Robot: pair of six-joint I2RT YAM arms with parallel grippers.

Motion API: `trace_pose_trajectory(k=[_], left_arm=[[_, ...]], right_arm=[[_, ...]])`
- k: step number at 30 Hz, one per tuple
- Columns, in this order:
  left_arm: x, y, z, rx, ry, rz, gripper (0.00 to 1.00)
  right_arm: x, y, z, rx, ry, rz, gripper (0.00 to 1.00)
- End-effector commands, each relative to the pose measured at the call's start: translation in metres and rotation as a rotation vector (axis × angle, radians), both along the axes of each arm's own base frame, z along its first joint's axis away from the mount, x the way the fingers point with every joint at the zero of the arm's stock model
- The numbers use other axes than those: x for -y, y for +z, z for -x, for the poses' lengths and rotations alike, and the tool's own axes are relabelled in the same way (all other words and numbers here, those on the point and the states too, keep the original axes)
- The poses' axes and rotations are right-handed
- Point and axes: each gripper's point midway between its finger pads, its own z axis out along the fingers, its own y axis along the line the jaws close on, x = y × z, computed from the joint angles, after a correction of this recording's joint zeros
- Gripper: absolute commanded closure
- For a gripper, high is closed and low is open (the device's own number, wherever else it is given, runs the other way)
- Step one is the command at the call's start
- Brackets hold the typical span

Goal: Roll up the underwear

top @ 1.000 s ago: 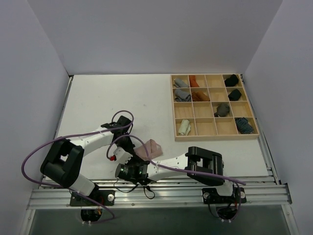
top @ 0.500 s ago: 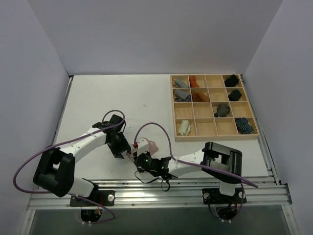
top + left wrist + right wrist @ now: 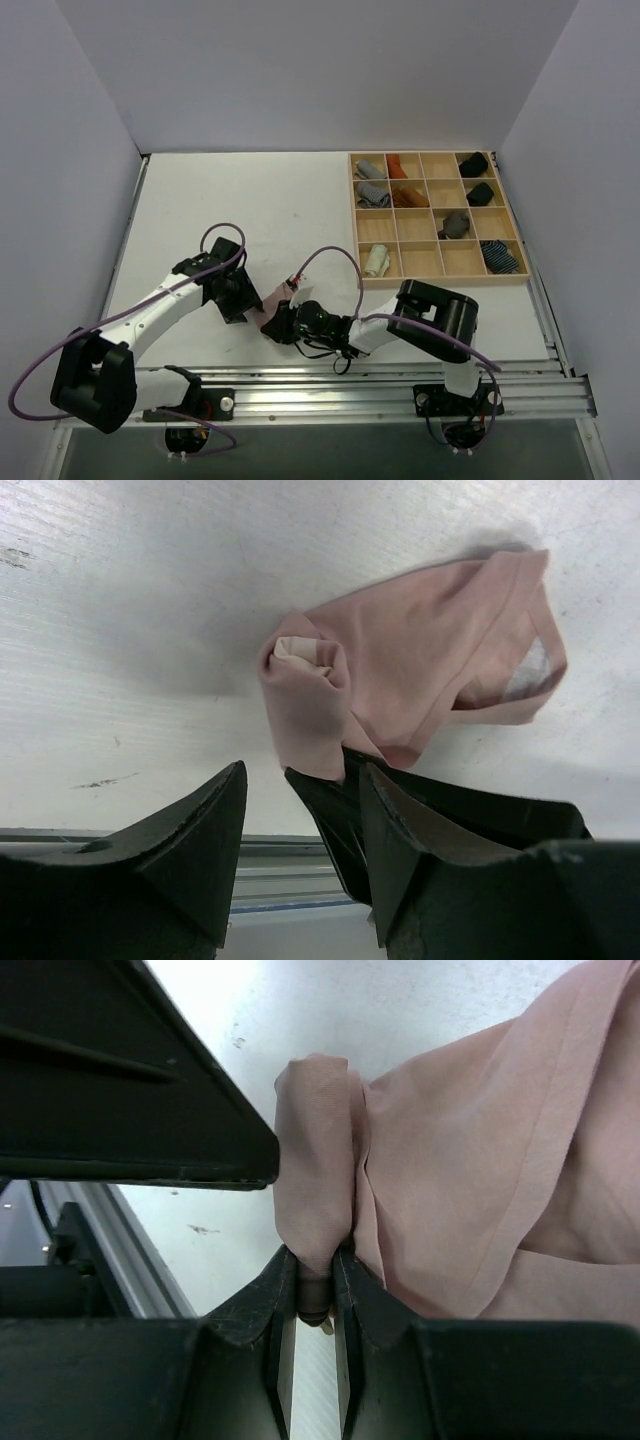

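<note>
1. The left gripper (image 3: 238,298) is shown with its jaws spread wide apart, and nothing is held between them. Its fingers (image 3: 190,850) are black, matte and wedge-shaped.
2. One of these fingers is set just beside the rolled end of the pink underwear (image 3: 400,670); whether the two touch cannot be told.
3. The pink underwear is found on the white table (image 3: 250,200), near its front edge, between the two grippers. It is made of thin, soft cloth in dusty pink. One end is wound into a small tight cylinder with a beige core (image 3: 298,652). The rest is left loose and creased, with a seamed band along its edge.
4. The right gripper (image 3: 312,1285) is shown with its jaws almost together, clamped on the rolled end. The cloth is pinched between two narrow black fingers.
5. Further right, a pale wooden tray (image 3: 437,282) divided into square compartments is seen. The yellow-green underwear (image 3: 377,261) is kept there as a small bundle, in the leftmost compartment of the nearest row.
</note>
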Motion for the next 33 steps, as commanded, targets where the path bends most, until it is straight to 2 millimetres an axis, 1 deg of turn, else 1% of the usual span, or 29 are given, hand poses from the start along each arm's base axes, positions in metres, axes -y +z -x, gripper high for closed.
trace_pose_trajectory(k=[1, 2, 3, 5, 11, 16, 19, 21, 22, 23, 24, 25, 26, 27, 28, 29, 30, 31, 32, 33], left_arm=[[0.004, 0.017, -0.014, 0.125, -0.027, 0.042, 0.44], [0.004, 0.017, -0.013, 0.126, -0.029, 0.043, 0.43], [0.003, 0.015, -0.01, 0.124, -0.033, 0.042, 0.43], [0.003, 0.012, -0.01, 0.123, -0.036, 0.045, 0.43], [-0.001, -0.006, -0.006, 0.081, -0.047, 0.012, 0.44], [-0.004, -0.018, -0.01, 0.075, -0.055, -0.02, 0.44], [-0.007, -0.031, -0.009, 0.052, -0.058, -0.049, 0.44], [-0.009, -0.042, -0.005, 0.021, -0.063, -0.063, 0.46], [-0.009, -0.045, -0.007, 0.026, -0.065, -0.062, 0.47], [-0.009, -0.049, -0.006, 0.021, -0.068, -0.065, 0.51], [-0.01, -0.057, -0.003, 0.001, -0.071, -0.074, 0.56], [-0.01, -0.06, -0.005, 0.004, -0.073, -0.073, 0.61], [-0.01, -0.062, -0.003, -0.006, -0.074, -0.073, 0.72], [-0.01, -0.068, 0.001, -0.027, -0.075, -0.076, 0.76], [-0.01, -0.069, 0.003, -0.038, -0.074, -0.075, 0.8], [-0.01, -0.07, 0.005, -0.047, -0.077, -0.073, 0.83], [-0.011, -0.07, 0.007, -0.056, -0.076, -0.076, 0.89], [-0.012, -0.069, 0.01, -0.072, -0.076, -0.083, 0.91], [-0.013, -0.069, 0.012, -0.082, -0.078, -0.085, 0.93], [-0.012, -0.069, 0.014, -0.093, -0.085, -0.083, 0.96]], right_arm=[[0.102, -0.123, 0.065, -0.279, 0.056, 0.442, 1.0], [0.101, -0.123, 0.063, -0.281, 0.05, 0.425, 1.0], [0.107, -0.128, 0.067, -0.298, 0.051, 0.432, 1.0], [0.108, -0.132, 0.069, -0.315, 0.046, 0.427, 1.0], [0.112, -0.137, 0.073, -0.335, 0.044, 0.426, 1.0], [0.111, -0.136, 0.072, -0.333, 0.044, 0.434, 1.0], [0.11, -0.135, 0.07, -0.331, 0.044, 0.438, 1.0], [0.109, -0.133, 0.07, -0.33, 0.052, 0.438, 1.0], [0.109, -0.132, 0.07, -0.329, 0.054, 0.442, 1.0], [0.111, -0.128, 0.07, -0.33, 0.054, 0.451, 1.0], [0.11, -0.124, 0.067, -0.318, 0.048, 0.454, 0.97], [0.11, -0.121, 0.065, -0.308, 0.045, 0.463, 0.95], [0.114, -0.113, 0.064, -0.306, 0.036, 0.487, 0.92], [0.11, -0.105, 0.059, -0.288, 0.03, 0.492, 0.85], [0.11, -0.098, 0.053, -0.257, 0.018, 0.504, 0.8], [0.114, -0.086, 0.05, -0.248, 0.009, 0.533, 0.76], [0.115, -0.078, 0.044, -0.224, -0.012, 0.549, 0.7], [0.105, -0.061, 0.029, -0.165, -0.048, 0.543, 0.68], [0.109, -0.049, 0.026, -0.14, -0.053, 0.576, 0.66], [0.106, -0.039, 0.022, -0.109, -0.055, 0.585, 0.63]])
